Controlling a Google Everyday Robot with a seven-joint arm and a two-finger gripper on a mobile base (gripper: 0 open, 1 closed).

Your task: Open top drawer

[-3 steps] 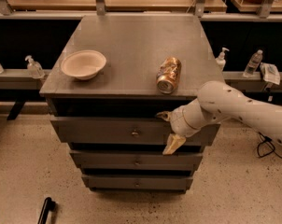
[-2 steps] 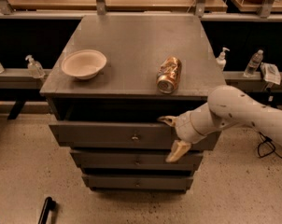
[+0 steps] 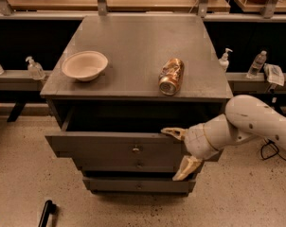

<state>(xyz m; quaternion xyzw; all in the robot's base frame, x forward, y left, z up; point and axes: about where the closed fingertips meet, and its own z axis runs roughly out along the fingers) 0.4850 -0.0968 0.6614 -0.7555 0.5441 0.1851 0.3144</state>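
The top drawer [image 3: 105, 148] is a wide grey front with a small brass knob [image 3: 136, 149]. It stands pulled out from the grey cabinet [image 3: 133, 37], with a dark gap behind its top edge. My gripper [image 3: 180, 150] is at the drawer front's right end. Its fingers are spread wide. The upper finger [image 3: 174, 132] lies over the front's top edge. The lower finger [image 3: 185, 168] hangs below the front's bottom edge. My white arm [image 3: 256, 122] comes in from the right.
A beige bowl [image 3: 84, 65] and a tipped brass-coloured can [image 3: 171, 76] lie on the cabinet top. Two narrower drawer fronts [image 3: 138, 185] sit shut below. Bottles [image 3: 34, 69] stand on ledges on both sides. A black object [image 3: 47, 212] lies on the floor at the front left.
The top drawer has slid out toward the camera, opening a dark gap under the cabinet top. My gripper and arm have moved toward the camera with the drawer front.
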